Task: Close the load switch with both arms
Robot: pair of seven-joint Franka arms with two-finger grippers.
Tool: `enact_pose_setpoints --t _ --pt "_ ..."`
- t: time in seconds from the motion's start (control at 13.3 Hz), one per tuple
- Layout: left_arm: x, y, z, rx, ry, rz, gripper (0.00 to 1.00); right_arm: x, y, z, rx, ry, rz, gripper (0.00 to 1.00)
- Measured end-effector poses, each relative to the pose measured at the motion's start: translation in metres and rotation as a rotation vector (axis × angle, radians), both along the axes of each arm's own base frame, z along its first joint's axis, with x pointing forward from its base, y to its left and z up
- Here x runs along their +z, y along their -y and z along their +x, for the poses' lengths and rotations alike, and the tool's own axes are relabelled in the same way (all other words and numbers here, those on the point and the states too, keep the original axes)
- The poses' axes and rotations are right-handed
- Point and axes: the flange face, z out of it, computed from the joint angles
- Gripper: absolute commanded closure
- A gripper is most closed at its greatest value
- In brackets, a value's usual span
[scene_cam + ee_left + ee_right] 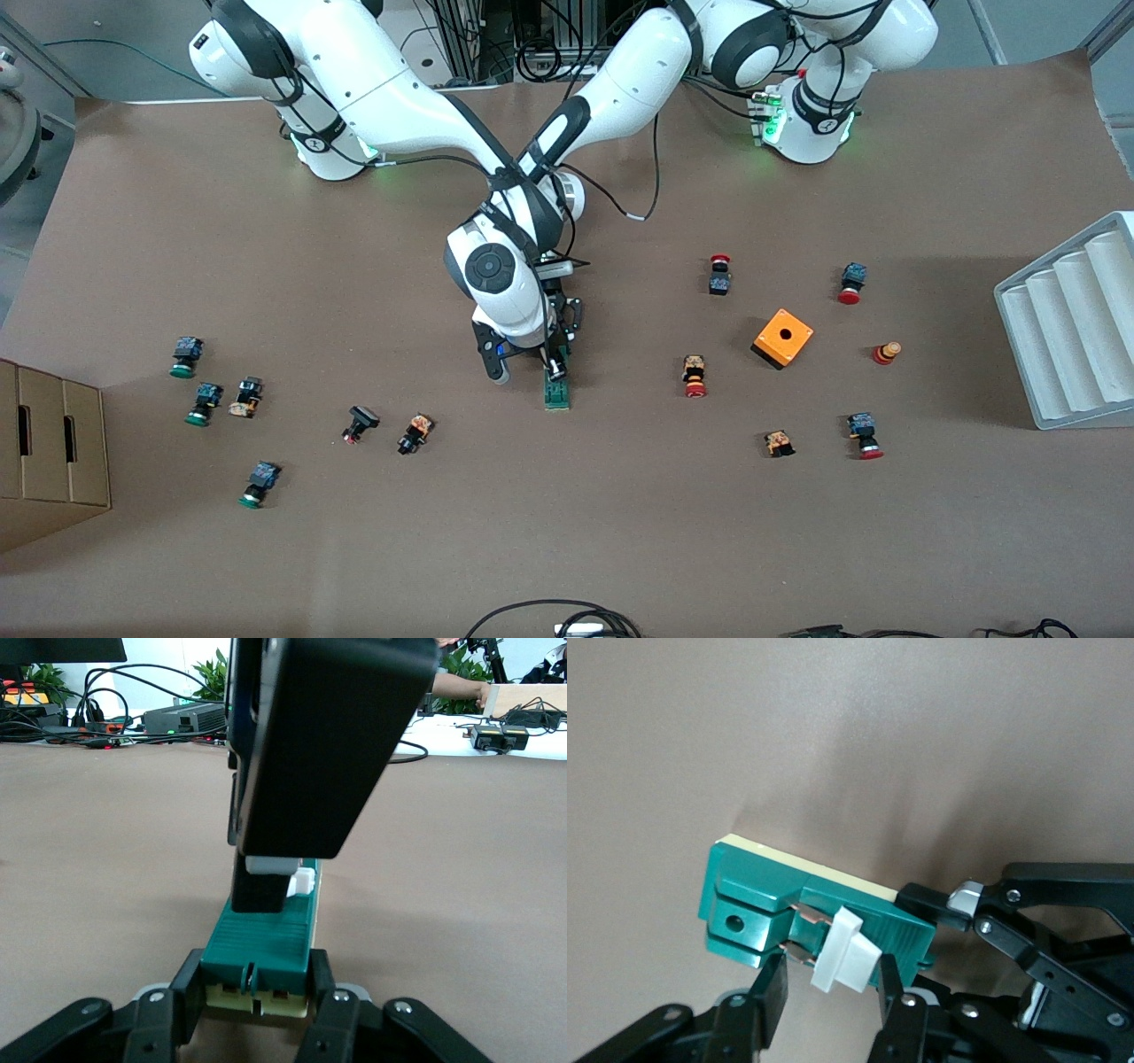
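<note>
On a brown table strewn with push buttons, the load switch [557, 391] lies mid-table. The left gripper [257, 1005] pinches one end of it, while the right gripper [826, 988], fingers spread, straddles its white tab [845, 950].

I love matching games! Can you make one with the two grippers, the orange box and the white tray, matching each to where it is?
Things:
1. left gripper
2. right gripper
3. orange box
4. white tray

Places:
A. at the left arm's end of the table
B. open, fingers either side of the white tab
C. shut on the end of the load switch
D. among red-capped buttons

Pairs: 1-C, 2-B, 3-D, 4-A
</note>
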Motion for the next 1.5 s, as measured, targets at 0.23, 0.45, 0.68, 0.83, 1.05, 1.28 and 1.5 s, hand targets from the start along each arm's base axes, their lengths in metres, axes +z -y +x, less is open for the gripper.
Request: enact_pose_setpoints --t 0.23,0.45,0.68,0.83,1.05,1.28,1.5 --pt "0.000 0.000 0.000 0.000 0.000 0.000 0.49 0.001 0.001 0.000 -0.002 -0.006 0.000 0.57" --pt "0.000 0.000 0.000 0.000 0.001 0.000 0.49 0.001 0.001 0.000 -0.005 -0.010 0.001 0.57" --pt "0.000 0.000 0.000 0.000 0.001 0.000 0.49 0.003 0.003 0.002 -0.014 -0.015 0.008 0.58" --pt "0.000 0.000 0.000 -0.001 0.001 0.001 0.49 0.008 0.004 0.004 -0.018 -0.016 0.013 0.58" --pt "0.000 0.000 0.000 -0.001 0.001 0.001 0.49 0.020 0.007 0.010 -0.026 -0.009 0.026 0.58" --pt "0.000 0.000 0.000 -0.001 0.001 0.001 0.49 0.028 0.010 0.016 -0.035 0.003 0.035 0.62" --pt "0.000 0.000 0.000 0.000 0.002 0.001 0.49 0.025 0.020 0.025 -0.044 0.012 0.030 0.66"
